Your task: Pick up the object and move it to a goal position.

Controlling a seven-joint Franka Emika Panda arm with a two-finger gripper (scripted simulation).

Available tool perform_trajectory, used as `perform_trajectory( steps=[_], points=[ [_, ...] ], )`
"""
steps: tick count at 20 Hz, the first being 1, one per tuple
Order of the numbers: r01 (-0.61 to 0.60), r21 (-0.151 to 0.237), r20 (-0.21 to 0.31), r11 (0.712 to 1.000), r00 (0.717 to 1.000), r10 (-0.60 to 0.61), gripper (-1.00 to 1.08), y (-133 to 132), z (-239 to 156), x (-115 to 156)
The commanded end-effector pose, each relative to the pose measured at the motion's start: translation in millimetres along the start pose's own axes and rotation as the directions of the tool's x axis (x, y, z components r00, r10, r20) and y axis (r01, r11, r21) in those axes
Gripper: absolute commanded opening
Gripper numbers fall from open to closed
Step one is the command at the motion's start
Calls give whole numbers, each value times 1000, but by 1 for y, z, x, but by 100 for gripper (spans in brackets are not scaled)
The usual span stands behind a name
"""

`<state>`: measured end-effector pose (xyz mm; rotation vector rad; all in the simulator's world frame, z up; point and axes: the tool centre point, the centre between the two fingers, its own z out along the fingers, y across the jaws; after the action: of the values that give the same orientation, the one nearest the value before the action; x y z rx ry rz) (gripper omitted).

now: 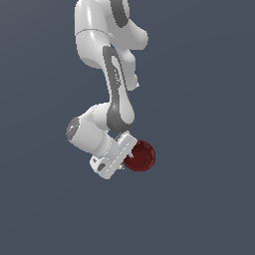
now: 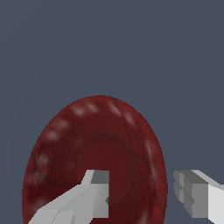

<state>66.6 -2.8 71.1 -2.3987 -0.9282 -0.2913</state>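
The object, a small glossy dark red bowl (image 1: 140, 156), sits right against my white gripper (image 1: 127, 155) on the exterior view's right side of it. In the wrist view the bowl (image 2: 87, 148) fills the lower half, faintly ribbed inside. My gripper (image 2: 142, 192) straddles the bowl's rim: one finger (image 2: 94, 197) is inside the bowl and the other finger (image 2: 194, 197) is outside it. A gap shows between the inner finger and the bowl wall. The jaws stand apart. In the exterior view the fingertips show past the hand, one over the bowl and one at its lower-left edge.
A plain dark grey-blue surface (image 1: 199, 199) lies all around. The white arm (image 1: 112, 69) rises above the gripper toward the top of the exterior view. Nothing else shows.
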Motion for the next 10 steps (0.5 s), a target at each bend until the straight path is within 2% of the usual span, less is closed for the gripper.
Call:
perform_trajectory(
  steps=[1,10],
  points=[
    [19,10,-21,1000,1000,-19,28,4,0,0],
    [80,31,-93,996,993,-76,28,15,-1,-1]
  ],
)
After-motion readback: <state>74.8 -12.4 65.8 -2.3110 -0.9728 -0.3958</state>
